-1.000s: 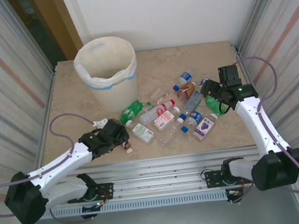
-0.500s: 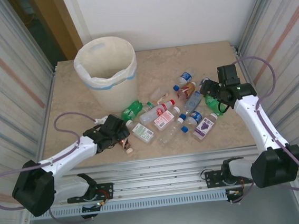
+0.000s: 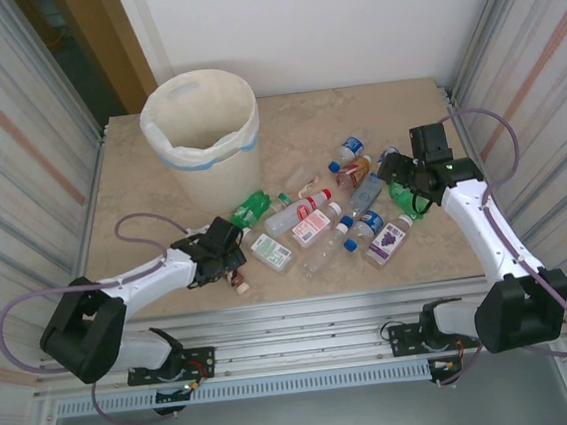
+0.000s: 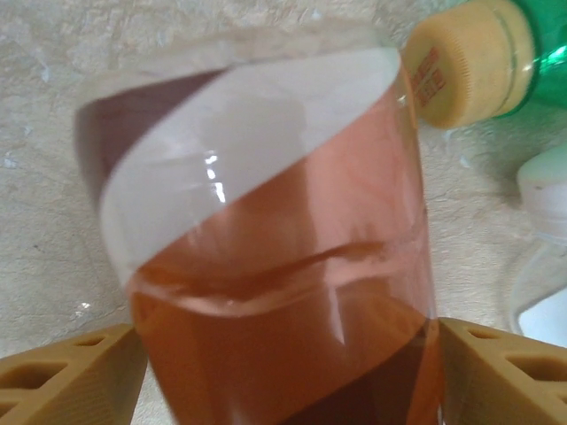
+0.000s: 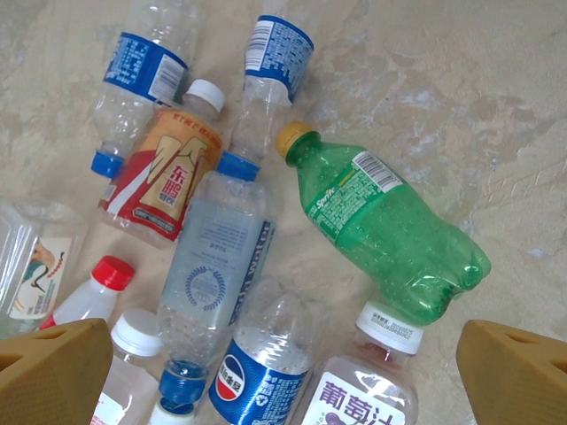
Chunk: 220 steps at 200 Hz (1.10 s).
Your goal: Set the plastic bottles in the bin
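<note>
1. While the brown bottle point(image 4: 283, 266) lies on the tabletop point(image 3: 130, 187) close to the near edge, left of the middle, the left gripper point(image 3: 226, 260) is down over it, with one tan finger point(image 4: 71, 376) at each side of its body.
2. Both fingers sit right at the bottle's sides. I cannot tell whether they are pressing on it or only bracketing it.
3. A second green bottle point(image 4: 540, 44) with a yellow cap lies just beyond the brown one.
4. The right gripper point(image 3: 398, 169) hovers near the right edge with its jaws spread wide and nothing between them. Beneath it lies the green Sprite bottle point(image 5: 390, 239).
5. The plastic bottles point(image 3: 310, 225) lie on their sides in a loose heap that runs from the middle of the tabletop to its right edge. Many of them touch or overlap.
6. The bin point(image 3: 209, 169) stands upright toward the far left corner, lined with a whitish bag with a blue band. It is right beside the heap.
</note>
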Each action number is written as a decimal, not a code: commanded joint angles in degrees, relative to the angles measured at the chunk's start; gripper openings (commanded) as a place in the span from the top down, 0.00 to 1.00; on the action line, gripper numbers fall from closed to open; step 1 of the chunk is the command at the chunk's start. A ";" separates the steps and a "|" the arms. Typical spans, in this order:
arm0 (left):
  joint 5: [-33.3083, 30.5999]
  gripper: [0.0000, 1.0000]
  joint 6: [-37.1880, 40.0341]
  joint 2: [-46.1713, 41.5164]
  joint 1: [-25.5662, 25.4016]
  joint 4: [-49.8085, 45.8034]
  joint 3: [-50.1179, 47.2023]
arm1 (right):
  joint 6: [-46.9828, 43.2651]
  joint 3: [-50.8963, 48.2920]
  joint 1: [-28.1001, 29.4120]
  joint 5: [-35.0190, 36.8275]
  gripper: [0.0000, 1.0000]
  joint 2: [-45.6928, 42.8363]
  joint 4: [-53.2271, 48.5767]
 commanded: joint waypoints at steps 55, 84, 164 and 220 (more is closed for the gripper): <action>0.18 0.20 -2.39 2.20 0.58 0.69 -1.69 | -1.10 0.07 0.20 -0.64 0.02 1.71 0.81; 0.55 0.21 -2.79 3.23 0.59 1.27 -2.06 | -0.94 -0.07 0.20 -1.29 0.02 1.75 1.20; 1.20 0.36 -3.53 5.26 0.93 1.43 -1.71 | -0.96 0.49 0.20 -2.03 0.02 3.06 1.62; 1.14 0.52 -3.70 5.24 0.99 1.67 -1.58 | -1.07 0.67 0.20 -1.87 0.02 3.07 1.60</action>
